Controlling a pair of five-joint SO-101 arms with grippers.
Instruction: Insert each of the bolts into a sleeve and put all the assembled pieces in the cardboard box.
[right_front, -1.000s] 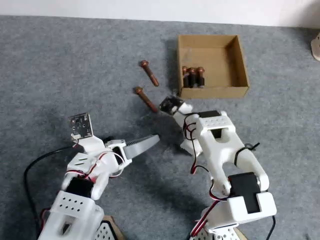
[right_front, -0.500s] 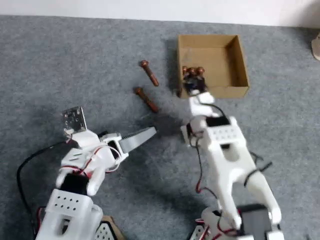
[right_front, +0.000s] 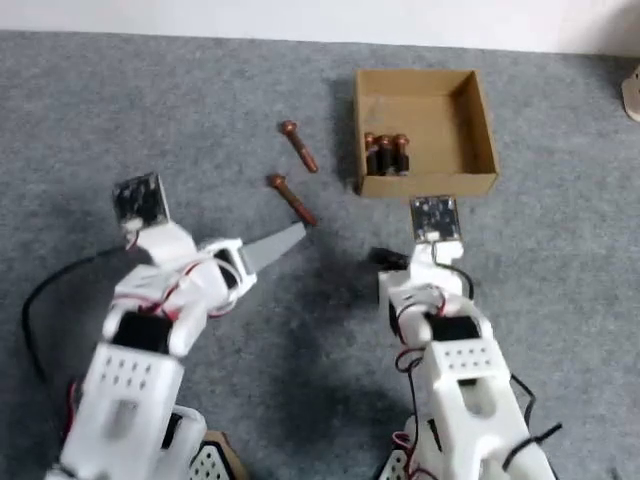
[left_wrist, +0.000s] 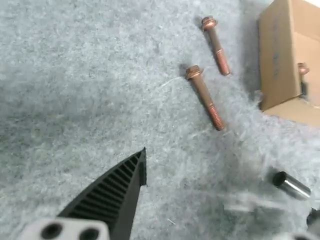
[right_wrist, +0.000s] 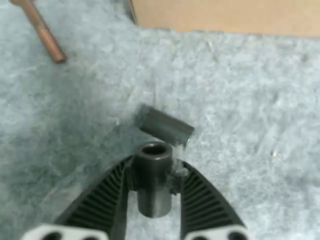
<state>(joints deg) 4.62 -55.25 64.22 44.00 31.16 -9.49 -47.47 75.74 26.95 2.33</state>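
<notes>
Right gripper (right_wrist: 153, 172): clamped on a dark sleeve (right_wrist: 152, 192) (open bore pointing out past the jaws). Second sleeve (right_wrist: 166, 126) lying on the carpet (right_wrist: 260, 100) just ahead of it. Cardboard box (right_wrist: 225, 15) beyond, three assembled pieces (right_front: 386, 152) inside. Left gripper (right_front: 292, 236): jaws wide open, with nearer bolt (left_wrist: 205, 97) and farther bolt (left_wrist: 216, 45) on the carpet ahead.

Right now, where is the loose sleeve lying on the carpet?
The loose sleeve lies on its side on the carpet just beyond the right gripper, which grips a second sleeve, short of the cardboard box.
</notes>
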